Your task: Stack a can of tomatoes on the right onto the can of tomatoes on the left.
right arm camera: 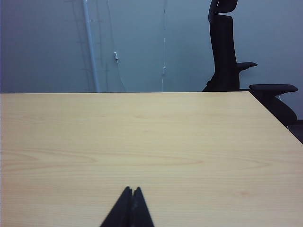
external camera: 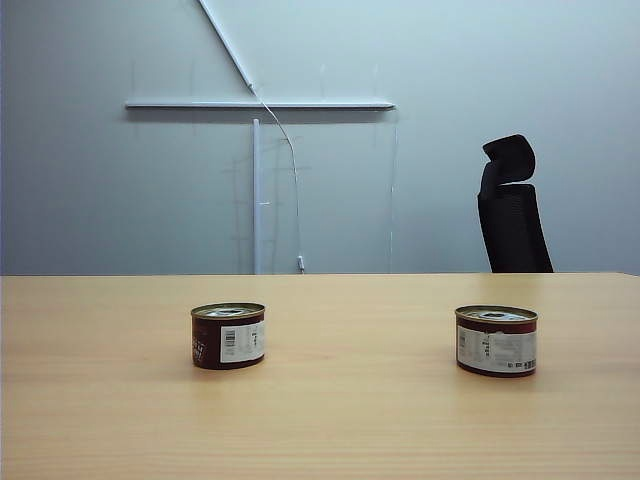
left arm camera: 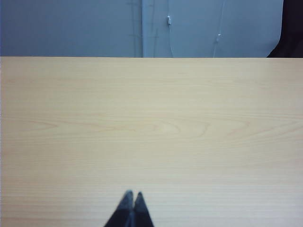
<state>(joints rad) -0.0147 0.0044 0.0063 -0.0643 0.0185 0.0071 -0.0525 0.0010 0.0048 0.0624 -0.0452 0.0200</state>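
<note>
The left can (external camera: 228, 336) is standing upright at lower left of the exterior view, with the right can (external camera: 496, 341) standing well apart at lower right on the table (external camera: 350, 420). The left gripper (left arm camera: 132, 197) and right gripper (right arm camera: 131, 191) are hovering over bare wood, tips pressed together, gripping nothing.

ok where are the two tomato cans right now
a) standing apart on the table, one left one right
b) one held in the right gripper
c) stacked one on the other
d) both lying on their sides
a: the left can and right can stand upright and far apart on the table, while the left gripper and right gripper are shut and empty.
</note>
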